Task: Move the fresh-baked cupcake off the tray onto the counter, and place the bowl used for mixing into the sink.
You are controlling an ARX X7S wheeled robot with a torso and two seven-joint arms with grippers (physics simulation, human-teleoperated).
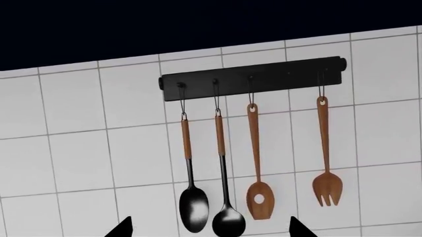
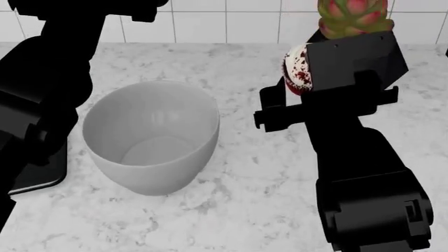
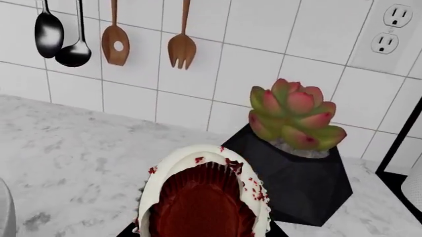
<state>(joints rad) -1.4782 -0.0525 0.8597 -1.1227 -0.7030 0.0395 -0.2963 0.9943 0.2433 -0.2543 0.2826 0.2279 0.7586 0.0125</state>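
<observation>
A: Where is the cupcake (image 2: 297, 68) right now?

B: Up at the tip of the right gripper (image 2: 302, 79), off the counter (image 2: 266, 178). In the head view its frosted top with red crumbs pokes out to the left of the black gripper body. In the right wrist view it fills the near edge, tipped so the red liner faces the camera.

A: So the gripper is clamped on it?

B: It looks so. The cupcake sits right at the fingers and nothing else supports it, though the fingers themselves are mostly hidden.

A: What lies beyond it?

B: A succulent (image 3: 295, 114) in a black pot (image 3: 290, 180), just behind the cupcake, against the white tiled wall (image 3: 257, 29).

A: And the bowl (image 2: 150, 135)?

B: Upright on the counter, between the two arms, well left of the cupcake. A corner of the black tray (image 2: 41, 176) shows under the left arm, beside the bowl.

A: The left gripper (image 1: 209, 229)?

B: Its wrist camera faces the wall, where spoons (image 1: 193, 205) and wooden utensils (image 1: 260, 197) hang from a black rail (image 1: 254, 78). Two dark fingertips (image 1: 122, 229) show well apart with nothing between them.
</observation>
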